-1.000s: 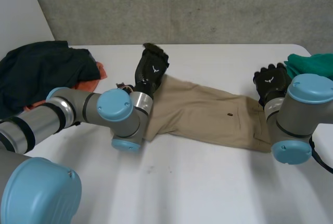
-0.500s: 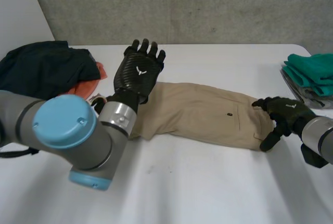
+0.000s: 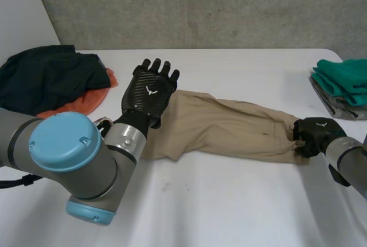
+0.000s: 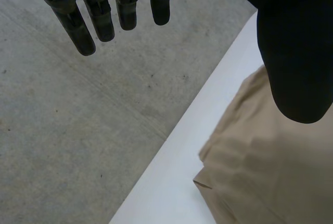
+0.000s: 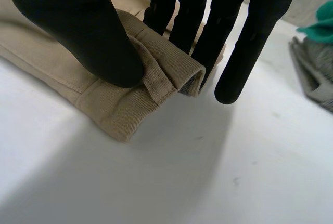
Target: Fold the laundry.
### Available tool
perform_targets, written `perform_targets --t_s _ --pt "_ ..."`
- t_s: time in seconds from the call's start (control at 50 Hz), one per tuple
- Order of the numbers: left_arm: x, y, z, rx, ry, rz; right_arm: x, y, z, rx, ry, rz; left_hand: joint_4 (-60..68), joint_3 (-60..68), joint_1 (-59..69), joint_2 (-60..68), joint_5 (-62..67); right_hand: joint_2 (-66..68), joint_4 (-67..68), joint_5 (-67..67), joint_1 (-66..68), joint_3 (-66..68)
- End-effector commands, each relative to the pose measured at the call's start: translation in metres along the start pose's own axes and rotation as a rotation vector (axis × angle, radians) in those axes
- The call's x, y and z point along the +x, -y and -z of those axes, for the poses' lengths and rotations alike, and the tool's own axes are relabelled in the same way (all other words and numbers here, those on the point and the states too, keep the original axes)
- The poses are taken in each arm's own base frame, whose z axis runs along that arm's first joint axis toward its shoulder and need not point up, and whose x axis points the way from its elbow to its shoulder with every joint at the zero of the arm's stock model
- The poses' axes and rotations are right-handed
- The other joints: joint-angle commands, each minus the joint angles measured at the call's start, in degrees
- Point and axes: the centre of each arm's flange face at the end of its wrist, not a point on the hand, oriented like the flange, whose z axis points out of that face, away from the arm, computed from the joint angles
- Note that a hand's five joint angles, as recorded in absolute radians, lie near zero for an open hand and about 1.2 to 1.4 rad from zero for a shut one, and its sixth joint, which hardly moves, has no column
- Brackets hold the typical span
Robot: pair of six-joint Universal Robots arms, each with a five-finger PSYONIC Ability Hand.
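Pinching the waistband end of the khaki trousers (image 3: 229, 129) with the right hand (image 3: 316, 133): thumb pressed on top of the rolled edge, fingers (image 5: 229, 42) curled down on its far side, clamped on the cloth. Holding nothing with the left hand (image 3: 148, 93), raised above the opposite, leg end of the trousers, palm clear of the cloth, fingers (image 4: 99, 16) straight and apart. Lying lengthwise across the tabletop (image 3: 229, 207), stretched between the two hands, seemingly with one leg laid over the other, and wrinkled toward the waistband.

Judged early for this garment: laid out, roughly straightened and apparently halved along its length, but not yet folded end to end. Left to do, probably: bring the waistband over toward the hems, or the hems toward the waistband, then fold once more and smooth flat. Likely calls for the right hand to lift its end next and carry it over.

Judged partly done for the laundry as a whole. At the right edge of the tabletop, a neat teal stack (image 3: 344, 78), looking like finished work. Well apart on the other side, a heaped dark garment (image 3: 46, 81) with an orange cloth (image 3: 77, 104) beneath it, unfolded and waiting.
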Motion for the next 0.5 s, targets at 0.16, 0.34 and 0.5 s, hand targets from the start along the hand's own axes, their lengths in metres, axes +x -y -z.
perform_targets --t_s 0.16,0.34,0.5 --pt "-0.013 0.013 0.010 0.020 0.025 0.004 0.036 0.039 0.033 0.058 -0.173 0.550 -1.6 -2.0 -1.1 -1.5 -2.7 12.8 11.4 15.4 20.3 12.8" --pt "-0.028 0.014 0.013 0.018 0.060 0.023 -0.066 0.092 0.052 0.403 0.000 0.777 -1.6 -2.0 -1.1 -1.5 -2.7 12.8 11.4 15.4 20.3 12.8" --pt "-0.041 0.012 0.014 -0.004 0.085 0.053 -0.183 0.066 0.051 0.673 0.364 0.958 -1.6 -2.0 -1.1 -1.5 -2.7 12.8 11.4 15.4 20.3 12.8"
